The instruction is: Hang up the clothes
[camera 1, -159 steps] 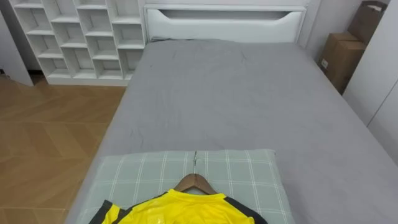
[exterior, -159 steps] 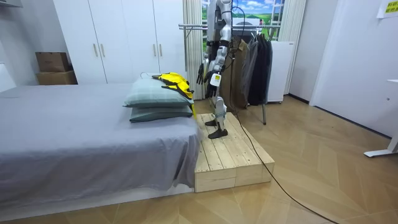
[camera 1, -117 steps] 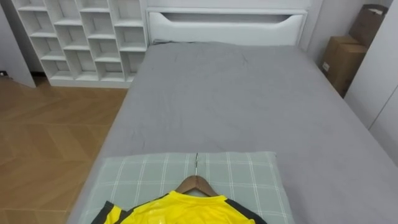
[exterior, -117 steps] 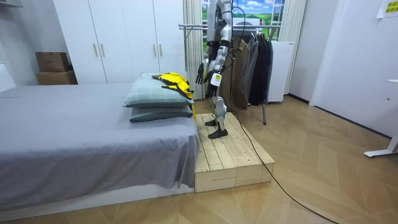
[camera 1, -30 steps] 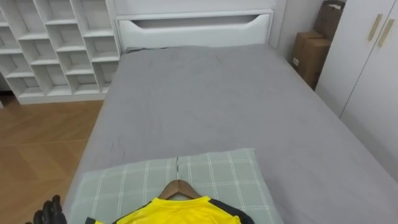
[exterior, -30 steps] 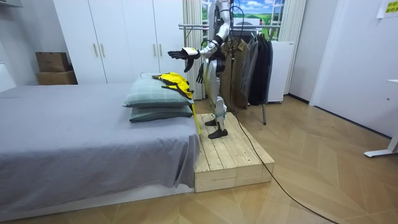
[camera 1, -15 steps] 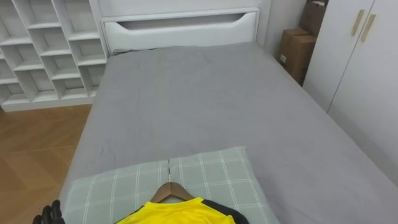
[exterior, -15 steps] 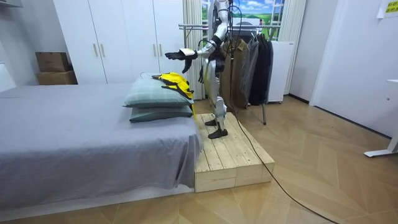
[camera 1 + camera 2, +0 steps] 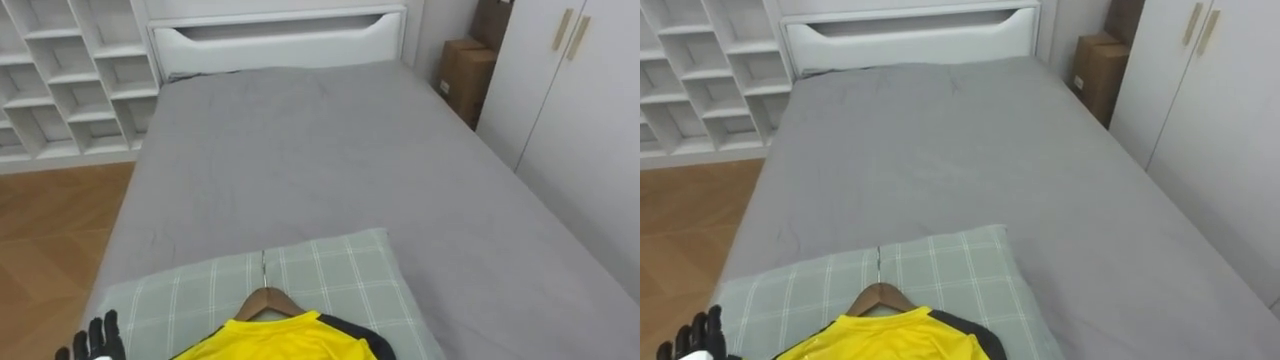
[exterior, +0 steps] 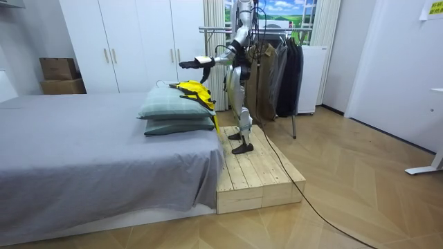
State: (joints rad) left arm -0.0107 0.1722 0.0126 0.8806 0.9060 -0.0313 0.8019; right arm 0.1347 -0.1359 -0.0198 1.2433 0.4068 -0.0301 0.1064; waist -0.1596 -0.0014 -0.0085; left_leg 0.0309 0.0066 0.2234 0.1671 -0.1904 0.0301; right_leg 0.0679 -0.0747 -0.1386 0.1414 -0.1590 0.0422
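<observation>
Hanger hook points toward the headboard, yellow shirt trailing nearward; left robot hand spread, holding nothing.

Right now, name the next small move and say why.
Probably bring the left hand across to the wooden hanger: its fingers are open and empty at the left edge of the pillow, while the yellow shirt lies there, hanger hook exposed.

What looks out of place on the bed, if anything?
The yellow shirt, already on its wooden hanger, lies flat on the checked pillow rather than hanging. The open left hand hovers near the pillow's left edge. Nothing looks spilled or damaged.
</observation>
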